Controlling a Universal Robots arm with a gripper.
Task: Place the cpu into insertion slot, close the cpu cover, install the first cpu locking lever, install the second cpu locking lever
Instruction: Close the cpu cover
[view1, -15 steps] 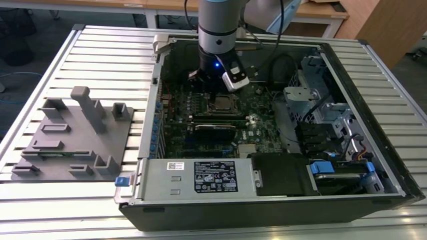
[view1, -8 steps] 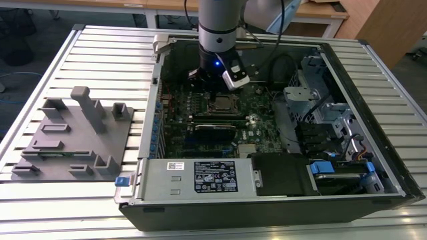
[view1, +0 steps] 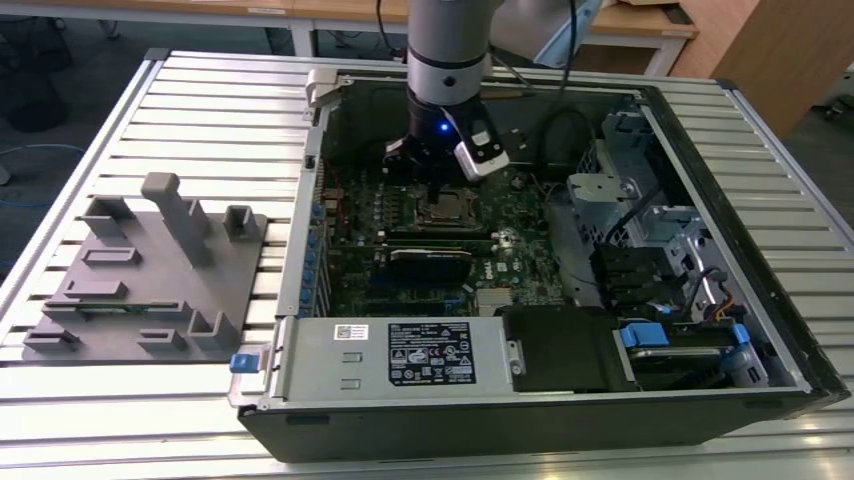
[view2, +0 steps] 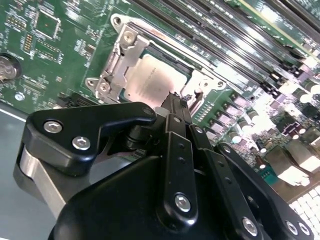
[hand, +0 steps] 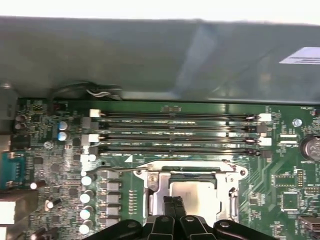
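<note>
Silver-grey metal of the cpu (hand: 193, 193) shows through the window of the cpu cover (hand: 151, 192), which lies flat over the insertion slot (view1: 437, 207) on the green motherboard (view1: 367, 260). The gripper (hand: 173, 206) hangs just above the socket's edge with its black fingers (hand: 168, 210) pressed together; I see nothing held between them. In the second wrist view its tip meets the cover's rim beside the chip. A thin wire locking lever (hand: 120, 170) juts out from one corner of the socket, near the long black memory slots (hand: 175, 132). The robot arm (view1: 451, 60) reaches down into the open computer case (view1: 747, 230), which lies on a slatted metal table (view1: 200, 110) beside a grey parts fixture (view1: 147, 280).
</note>
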